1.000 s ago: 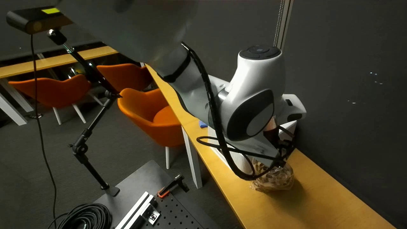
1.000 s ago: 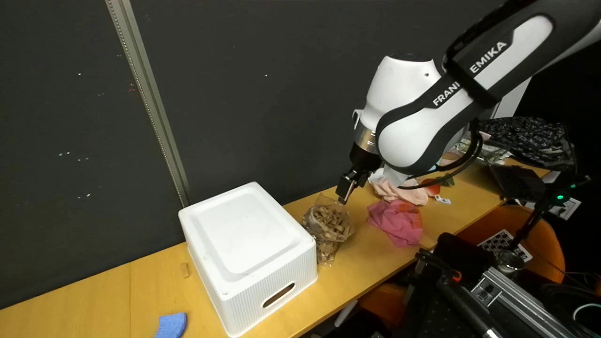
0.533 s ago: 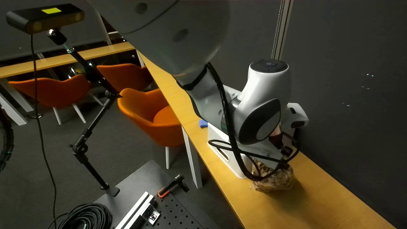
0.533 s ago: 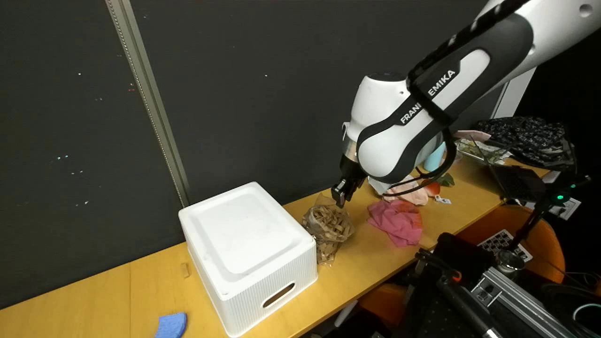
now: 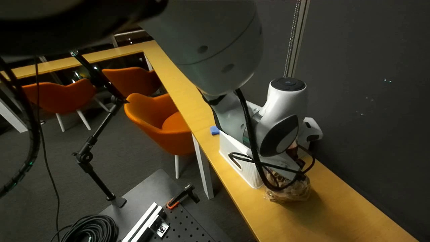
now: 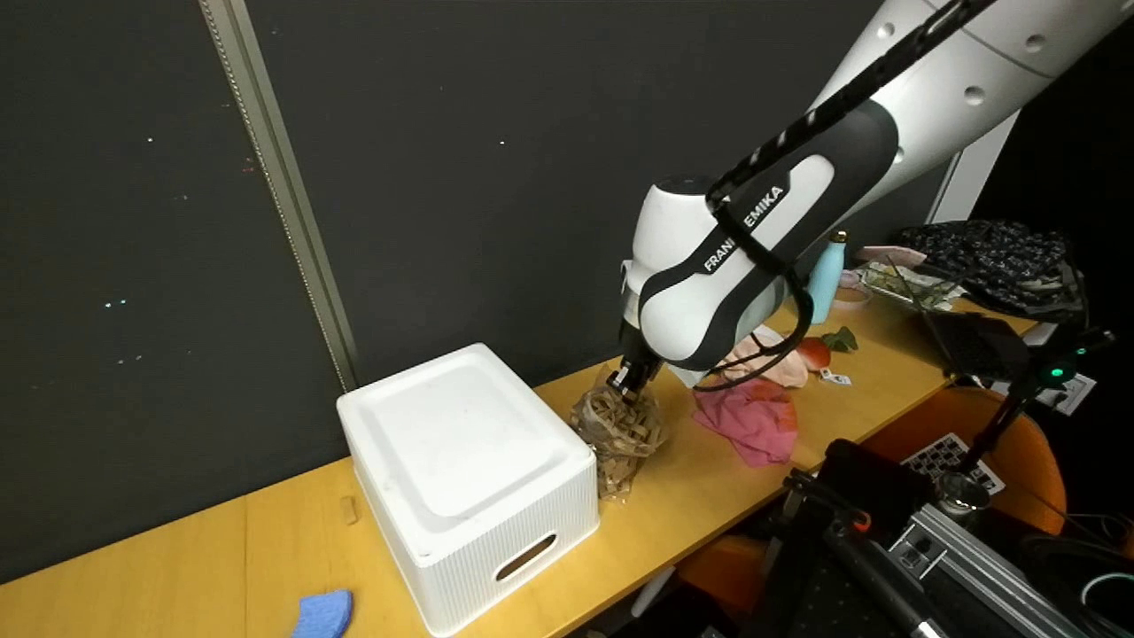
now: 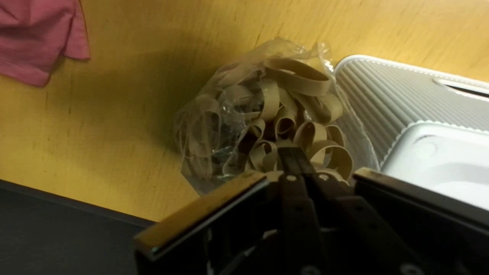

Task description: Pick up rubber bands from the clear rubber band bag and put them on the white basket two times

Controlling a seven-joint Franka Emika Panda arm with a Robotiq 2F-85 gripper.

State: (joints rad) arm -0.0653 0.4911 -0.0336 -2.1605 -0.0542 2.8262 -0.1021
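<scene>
The clear rubber band bag (image 7: 229, 110) stands on the table, its top open, full of wide tan rubber bands (image 7: 303, 78). My gripper (image 7: 291, 149) is over the mouth of the bag, its fingers pressed side by side with no band visible between them. In an exterior view the gripper (image 6: 625, 390) reaches the top of the bag (image 6: 620, 439); whether the tips touch a band I cannot tell. Right beside the bag is the white basket (image 6: 461, 425), a ribbed box with a flat, rimmed white top. Arm and cables partly cover bag (image 5: 289, 193) and basket (image 5: 235, 151).
A pink cloth (image 6: 749, 421) lies on the table near the bag, with a paler cloth (image 6: 766, 354) behind it. A blue sponge-like piece (image 6: 323, 613) and a small tan piece (image 6: 348, 509) lie past the basket. The dark wall (image 6: 487, 221) runs along the table.
My arm has come down and toward the basket, bringing the gripper from above and beside the bag onto its opening. The fingers have drawn together. Bag and basket have stayed put.
</scene>
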